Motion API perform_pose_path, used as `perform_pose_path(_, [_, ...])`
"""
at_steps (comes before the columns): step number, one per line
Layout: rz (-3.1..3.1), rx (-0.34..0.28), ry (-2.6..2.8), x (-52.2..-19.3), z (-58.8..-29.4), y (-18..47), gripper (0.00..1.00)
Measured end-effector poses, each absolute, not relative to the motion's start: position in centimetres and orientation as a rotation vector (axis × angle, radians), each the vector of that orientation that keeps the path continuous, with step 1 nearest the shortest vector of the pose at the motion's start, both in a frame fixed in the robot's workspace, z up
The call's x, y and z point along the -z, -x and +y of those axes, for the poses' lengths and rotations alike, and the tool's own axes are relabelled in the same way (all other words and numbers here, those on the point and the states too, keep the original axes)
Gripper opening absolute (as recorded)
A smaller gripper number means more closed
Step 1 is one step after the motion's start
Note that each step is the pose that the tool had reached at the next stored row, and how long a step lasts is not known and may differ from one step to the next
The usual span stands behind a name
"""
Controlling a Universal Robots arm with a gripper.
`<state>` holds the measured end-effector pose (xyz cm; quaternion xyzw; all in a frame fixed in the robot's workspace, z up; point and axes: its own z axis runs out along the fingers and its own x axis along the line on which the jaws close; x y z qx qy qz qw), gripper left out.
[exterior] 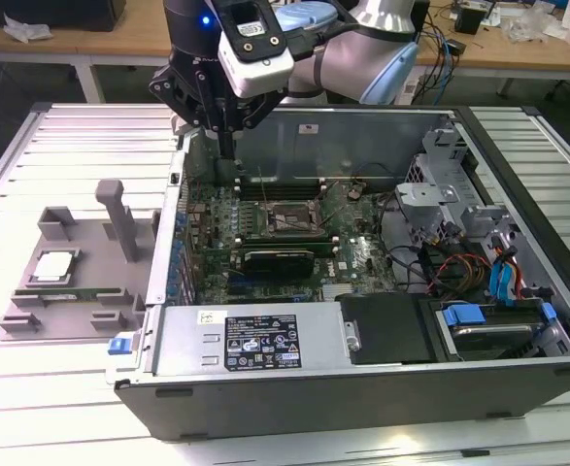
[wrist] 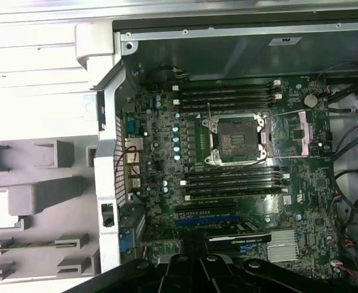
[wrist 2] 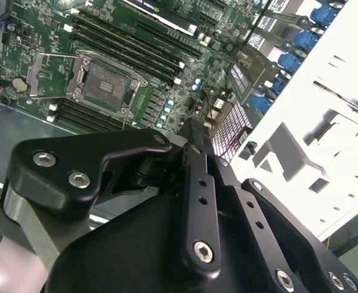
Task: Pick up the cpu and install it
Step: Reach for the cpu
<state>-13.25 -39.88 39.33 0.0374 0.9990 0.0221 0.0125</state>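
The computer case [exterior: 382,388] lies on its side with the lid off, on a slatted metal table [exterior: 81,136]. Inside it, the green board [exterior: 352,257] leaves an open well. The well is hemmed by the case's back wall, a silver-grey power box [exterior: 255,338] along the near edge, and a metal drive cage [exterior: 440,184] with loose cables [exterior: 454,267] towards the exterior view's right. The side wall [exterior: 168,243] nearest the tray stands as a thin upright lip.

The gripper [exterior: 226,153] hangs above the case's back corner, over that lip and clear of the board. In the second wrist view its fingers [wrist 2: 194,146] run together to one tip [wrist 2: 191,125], clenched with nothing between them.

The socket [exterior: 286,216] sits mid-board inside the case, bare, with its hold-down frame [wrist: 288,131] folded open beside it and rows of memory slots [wrist: 227,94] on two sides. It also shows in the second wrist view [wrist 2: 105,82].

The cpu [exterior: 53,265] is outside the case, lying flat in a square pocket of a grey tray [exterior: 71,296] on the table beyond the side wall. An upright post [exterior: 119,218] on the tray stands between the cpu and the case. The cpu is well apart from the gripper, lower and towards the exterior view's left.
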Motion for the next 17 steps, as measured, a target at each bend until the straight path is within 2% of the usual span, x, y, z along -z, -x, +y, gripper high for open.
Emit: perform_pose_path(17, [3.114,-0.069,-0.117,-39.3,-39.9,14.4,0.11])
